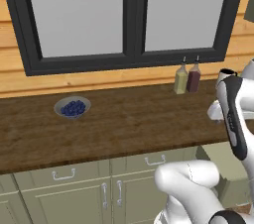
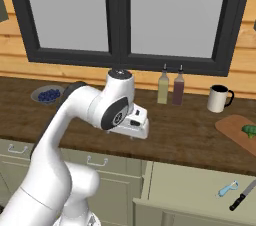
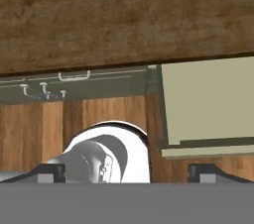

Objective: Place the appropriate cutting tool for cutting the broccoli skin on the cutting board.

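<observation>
- The gripper (image 3: pixel 126 172) hangs over the counter edge, jaws spread wide and empty
- Choose the blue peeler (image 2: pixel 228 188) in the open drawer (image 2: pixel 190 185), not the knife (image 2: pixel 243 195)
- Descend squarely over its handle, then carry it to the cutting board (image 2: pixel 235 129)

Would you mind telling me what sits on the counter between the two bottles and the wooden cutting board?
A white mug with a dark handle stands between the bottles and the reddish-brown wooden cutting board, in the right base view.

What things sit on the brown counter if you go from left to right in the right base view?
Bowl of blueberries → yellowish bottle → dark red bottle → white mug → cutting board with the broccoli on it.
</observation>
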